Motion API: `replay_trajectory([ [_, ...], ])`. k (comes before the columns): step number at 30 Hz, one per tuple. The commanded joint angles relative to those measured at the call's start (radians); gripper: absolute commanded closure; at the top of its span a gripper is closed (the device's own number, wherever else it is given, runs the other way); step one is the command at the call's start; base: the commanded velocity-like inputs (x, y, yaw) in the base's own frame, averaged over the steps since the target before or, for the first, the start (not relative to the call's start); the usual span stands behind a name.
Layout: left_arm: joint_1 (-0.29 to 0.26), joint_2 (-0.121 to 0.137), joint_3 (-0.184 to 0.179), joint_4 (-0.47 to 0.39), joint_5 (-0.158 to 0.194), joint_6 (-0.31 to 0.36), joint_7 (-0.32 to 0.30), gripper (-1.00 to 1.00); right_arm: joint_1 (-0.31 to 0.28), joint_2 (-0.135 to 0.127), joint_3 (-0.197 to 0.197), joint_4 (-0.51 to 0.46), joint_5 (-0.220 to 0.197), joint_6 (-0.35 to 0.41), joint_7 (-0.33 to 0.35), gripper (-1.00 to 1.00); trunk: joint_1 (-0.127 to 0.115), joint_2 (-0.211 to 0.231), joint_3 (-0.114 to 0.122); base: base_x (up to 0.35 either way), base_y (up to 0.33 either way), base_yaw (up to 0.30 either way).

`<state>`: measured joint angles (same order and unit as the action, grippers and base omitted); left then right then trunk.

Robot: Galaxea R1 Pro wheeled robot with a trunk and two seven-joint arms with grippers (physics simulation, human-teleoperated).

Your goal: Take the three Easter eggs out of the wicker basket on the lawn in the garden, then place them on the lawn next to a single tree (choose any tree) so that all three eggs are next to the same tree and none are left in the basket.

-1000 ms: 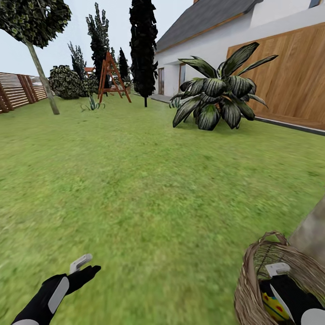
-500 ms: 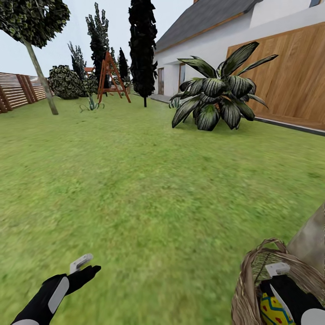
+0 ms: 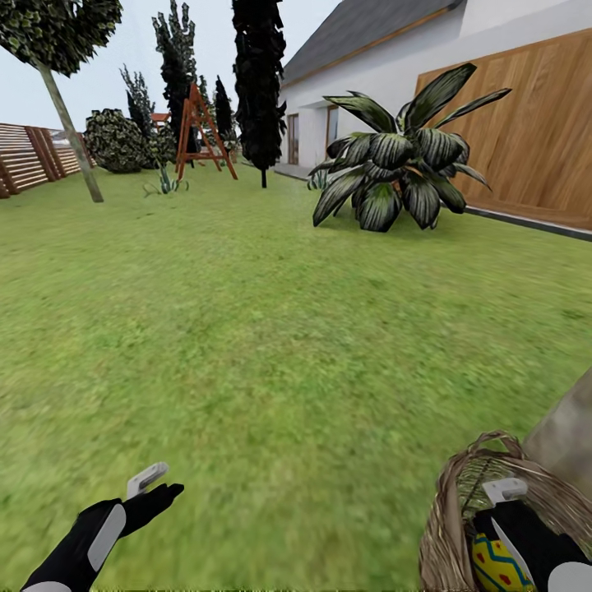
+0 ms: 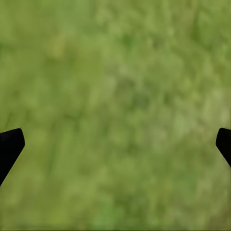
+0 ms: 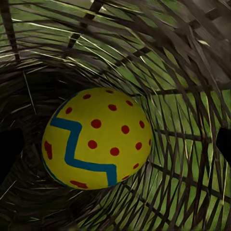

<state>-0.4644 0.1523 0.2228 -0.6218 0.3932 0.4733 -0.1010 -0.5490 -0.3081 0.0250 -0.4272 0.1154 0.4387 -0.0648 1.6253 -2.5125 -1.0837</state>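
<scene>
The wicker basket [image 3: 448, 514] stands on the lawn [image 3: 271, 329] at the lower right, right beside a thick grey-brown tree trunk [image 3: 567, 432]. My right gripper [image 3: 514, 514] reaches down inside it, open. In the right wrist view a yellow Easter egg [image 5: 96, 139] with red dots and a blue zigzag lies on the basket [image 5: 183, 72] floor, straight ahead of the open right gripper [image 5: 115, 144], apart from both fingertips. The same egg [image 3: 493, 567] peeks out beside the arm. My left gripper [image 3: 152, 485] hangs open over bare grass [image 4: 115, 96], holding nothing.
A big dark-leaved plant [image 3: 395, 164] grows ahead on the right, before the wooden wall [image 3: 534, 140] of the white house. A thin-trunked tree [image 3: 70, 136], a slatted fence [image 3: 33, 160], a red wooden frame [image 3: 197, 131] and cypresses [image 3: 259, 90] stand far off.
The whole picture has shifted slightly, so the camera moved. Both arms keep their places. More of the egg's zigzag side shows in the basket.
</scene>
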Motion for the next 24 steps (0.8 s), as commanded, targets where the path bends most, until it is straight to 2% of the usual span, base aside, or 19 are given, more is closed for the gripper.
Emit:
replay_trajectory([
  [1, 0.0, 0.0, 0.004, -0.001, 0.003, 0.007, -0.003, -1.0, 0.0, 0.0, 0.003, -0.002, 0.009, 0.007, 0.0, -1.0, 0.0, -0.001, -0.005, 0.0, 0.0, 0.0],
  [24, 0.0, 0.001, 0.004, -0.001, 0.003, 0.007, -0.003, -1.0, 0.0, 0.0, 0.001, -0.002, 0.007, 0.004, 0.001, -1.0, 0.011, -0.006, -0.094, 0.0, 0.0, 0.0],
])
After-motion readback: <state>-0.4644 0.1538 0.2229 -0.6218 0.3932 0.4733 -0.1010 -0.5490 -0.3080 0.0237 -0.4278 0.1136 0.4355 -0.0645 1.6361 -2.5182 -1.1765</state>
